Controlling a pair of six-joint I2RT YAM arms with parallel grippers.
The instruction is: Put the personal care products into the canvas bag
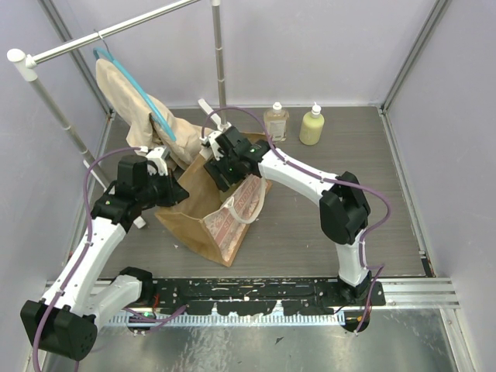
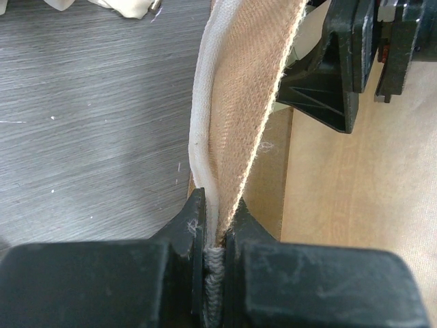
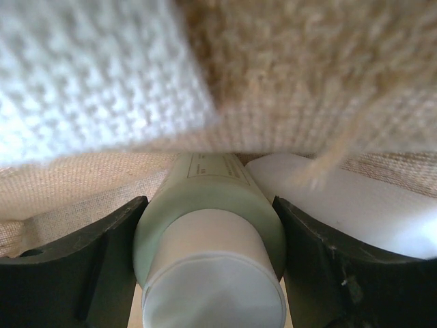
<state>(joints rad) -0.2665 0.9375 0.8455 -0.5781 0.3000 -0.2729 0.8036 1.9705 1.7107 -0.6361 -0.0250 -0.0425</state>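
The tan canvas bag (image 1: 208, 218) stands at the table's middle with its mouth facing up. My left gripper (image 1: 175, 191) is shut on the bag's cream strap handle (image 2: 205, 116) and its rim, and holds the mouth up; in the left wrist view the gripper (image 2: 215, 232) pinches both layers. My right gripper (image 1: 225, 164) reaches into the bag's mouth. In the right wrist view it (image 3: 208, 222) is shut on a yellow-green bottle (image 3: 205, 198) with a white cap, under the bag's fabric. A white bottle (image 3: 355, 198) lies beside it inside. An amber bottle (image 1: 276, 122) and another yellow-green bottle (image 1: 311, 126) stand at the back.
A beige garment (image 1: 128, 97) on a blue hanger hangs from the metal rail (image 1: 116, 32) at the back left, close to the bag. The rail's upright post (image 1: 219, 54) stands behind the bag. Purple walls enclose the table.
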